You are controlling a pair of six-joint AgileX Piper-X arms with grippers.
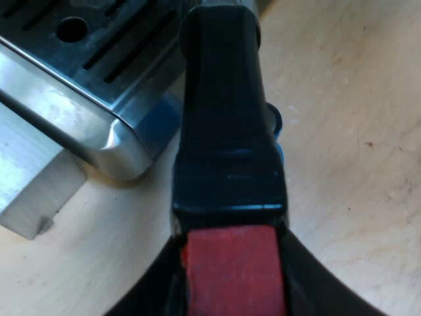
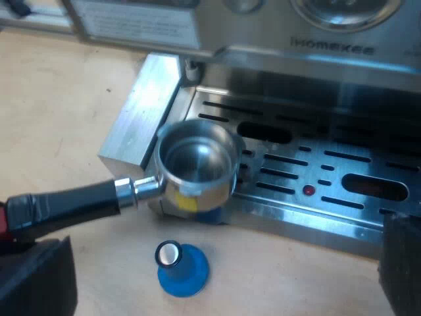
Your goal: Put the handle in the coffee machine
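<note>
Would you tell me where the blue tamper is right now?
In the right wrist view, the blue tamper sits on the table close beside the holder's metal cup, before the machine's drip tray.

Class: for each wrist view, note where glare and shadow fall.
Left wrist view: glare whitens the drip tray's corner; the handle is dark with a thin sheen. Right wrist view: the metal block shines, shadow lies under the machine's front.

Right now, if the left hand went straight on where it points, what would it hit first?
The left hand grips the holder, whose cup is at the corner of the drip tray; the espresso machine probably comes first, though depth is unclear.
</note>
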